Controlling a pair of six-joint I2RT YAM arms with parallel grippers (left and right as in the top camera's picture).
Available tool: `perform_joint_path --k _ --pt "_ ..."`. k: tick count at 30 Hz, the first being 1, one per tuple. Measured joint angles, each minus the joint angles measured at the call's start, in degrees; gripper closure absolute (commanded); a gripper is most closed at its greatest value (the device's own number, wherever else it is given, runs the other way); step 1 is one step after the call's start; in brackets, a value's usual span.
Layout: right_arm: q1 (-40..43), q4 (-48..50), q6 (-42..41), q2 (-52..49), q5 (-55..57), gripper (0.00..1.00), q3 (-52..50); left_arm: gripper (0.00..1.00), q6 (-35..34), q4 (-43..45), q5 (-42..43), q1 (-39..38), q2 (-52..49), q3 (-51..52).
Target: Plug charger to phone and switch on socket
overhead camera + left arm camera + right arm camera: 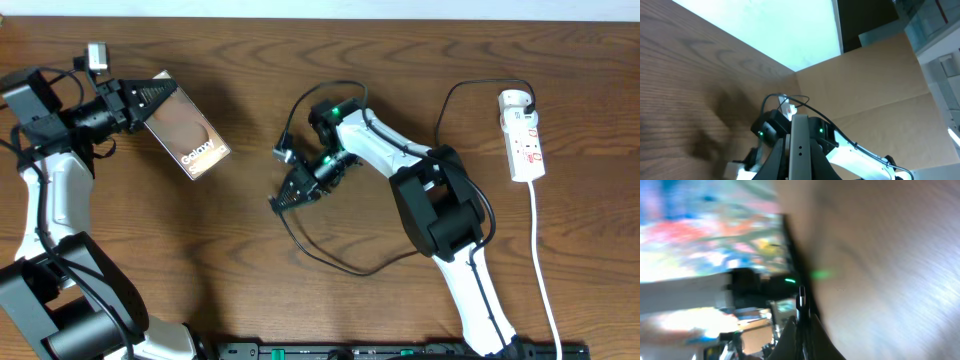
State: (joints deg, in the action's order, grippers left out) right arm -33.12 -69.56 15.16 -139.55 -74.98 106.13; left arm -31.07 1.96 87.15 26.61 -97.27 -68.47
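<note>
The phone (192,135), bronze with white "Galaxy" lettering, is held tilted off the table at the upper left by my left gripper (160,100), which is shut on its top end. In the left wrist view its grey edge (799,145) stands between the fingers (799,162). My right gripper (283,200) is at mid-table, right of the phone, shut on the tip end of the charger's black cable (330,262). The blurred right wrist view shows the fingers (802,330) pinching a thin black piece (801,297). The cable runs to a white adapter (514,100) plugged into the socket (527,150) at the right.
The socket's white cord (545,270) runs down to the front edge at the right. The black cable loops on the wooden table (250,270) under and behind the right arm. A black rail (400,352) lies along the front edge.
</note>
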Motion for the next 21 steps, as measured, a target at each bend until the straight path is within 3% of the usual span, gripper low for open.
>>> perform_joint_path --k 7,21 --pt "0.3 0.0 8.0 0.0 -10.8 0.99 0.2 0.93 0.1 2.8 0.2 -2.7 0.0 0.0" --pt "0.1 -0.9 9.0 1.7 -12.5 0.99 6.8 0.93 2.6 2.9 0.2 -5.4 0.0 0.0"
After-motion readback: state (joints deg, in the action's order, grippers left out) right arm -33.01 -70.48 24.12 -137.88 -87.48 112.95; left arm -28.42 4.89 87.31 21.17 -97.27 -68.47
